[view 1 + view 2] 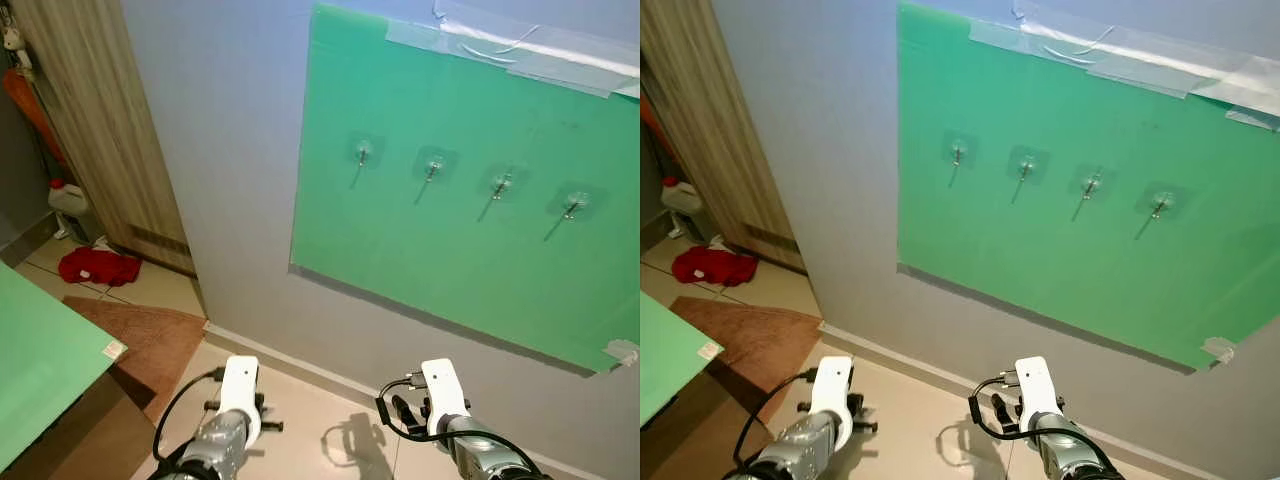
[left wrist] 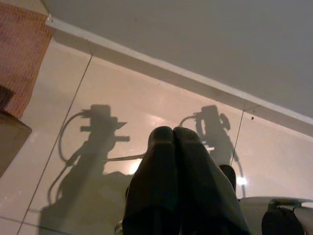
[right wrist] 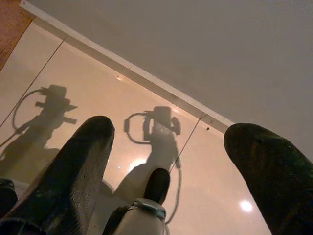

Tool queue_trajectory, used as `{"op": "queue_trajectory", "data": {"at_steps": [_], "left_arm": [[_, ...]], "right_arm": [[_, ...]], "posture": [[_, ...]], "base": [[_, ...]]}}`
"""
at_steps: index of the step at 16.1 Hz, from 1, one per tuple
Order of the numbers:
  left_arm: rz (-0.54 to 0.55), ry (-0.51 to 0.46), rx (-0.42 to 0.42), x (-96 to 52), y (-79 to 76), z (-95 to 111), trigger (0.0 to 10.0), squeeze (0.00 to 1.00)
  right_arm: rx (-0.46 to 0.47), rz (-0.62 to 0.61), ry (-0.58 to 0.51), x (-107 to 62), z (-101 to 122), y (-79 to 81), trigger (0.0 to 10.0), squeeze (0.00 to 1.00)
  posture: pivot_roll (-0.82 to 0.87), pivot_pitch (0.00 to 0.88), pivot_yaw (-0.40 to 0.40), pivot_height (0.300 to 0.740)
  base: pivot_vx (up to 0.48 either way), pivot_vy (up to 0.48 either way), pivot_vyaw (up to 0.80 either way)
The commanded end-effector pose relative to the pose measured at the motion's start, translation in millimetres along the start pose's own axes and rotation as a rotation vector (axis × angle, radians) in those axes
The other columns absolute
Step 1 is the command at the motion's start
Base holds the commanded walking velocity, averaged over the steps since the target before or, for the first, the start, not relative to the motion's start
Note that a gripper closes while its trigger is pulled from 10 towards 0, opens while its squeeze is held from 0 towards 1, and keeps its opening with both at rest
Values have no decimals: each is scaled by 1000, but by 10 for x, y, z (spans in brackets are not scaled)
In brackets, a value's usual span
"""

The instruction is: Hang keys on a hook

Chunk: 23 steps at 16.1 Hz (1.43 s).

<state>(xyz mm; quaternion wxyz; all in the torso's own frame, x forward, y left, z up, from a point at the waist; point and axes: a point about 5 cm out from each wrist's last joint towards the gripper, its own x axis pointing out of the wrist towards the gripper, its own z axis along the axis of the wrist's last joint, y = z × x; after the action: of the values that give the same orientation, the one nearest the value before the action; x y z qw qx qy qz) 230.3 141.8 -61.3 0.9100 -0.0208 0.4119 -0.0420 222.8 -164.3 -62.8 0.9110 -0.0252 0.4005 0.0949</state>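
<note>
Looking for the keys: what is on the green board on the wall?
The green board carries four hooks, all bare; tape holds its top edge. No keys hang there.

Stuff that's cut off or too tiny to read

Green board (image 1: 470,250) runs off the right edge; the four hooks (image 1: 432,166) stuck to it are in plain view, all bare.

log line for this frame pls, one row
left gripper: shut, low over floor | right gripper: open, holding nothing | hooks: four on green board, all bare | keys: in left gripper
</note>
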Motion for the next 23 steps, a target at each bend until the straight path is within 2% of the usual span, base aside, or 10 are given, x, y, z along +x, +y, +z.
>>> {"op": "queue_trajectory", "data": {"at_steps": [1,6,13,17,20,23], "left_arm": [[-2,-14,8,6,-23,34,10000,0],[-17,-18,16,16,-59,78,10000,0],[14,-54,-61,28,20,219,10000,0],[14,-48,-66,23,22,184,10000,0],[22,-24,-49,8,35,78,10000,0],[18,-20,-27,5,24,53,10000,0]], "right_arm": [[5,-15,6,-12,-14,-51,10000,0],[6,-14,3,-7,-4,-39,10000,0],[25,-22,-12,1,35,-38,10000,0],[15,-26,-11,-10,31,-80,10000,0],[10,-32,-8,-21,16,-116,10000,0],[-4,-3,2,-13,-15,-40,10000,0]], "posture": [[-41,0,-33,740],[-43,0,-27,740],[-41,0,-23,740],[-46,0,-45,740],[-39,0,-47,740],[-37,0,-51,740]], "base": [[0,0,0],[0,0,0],[0,0,0],[0,0,0],[0,0,0],[0,0,0]]}}
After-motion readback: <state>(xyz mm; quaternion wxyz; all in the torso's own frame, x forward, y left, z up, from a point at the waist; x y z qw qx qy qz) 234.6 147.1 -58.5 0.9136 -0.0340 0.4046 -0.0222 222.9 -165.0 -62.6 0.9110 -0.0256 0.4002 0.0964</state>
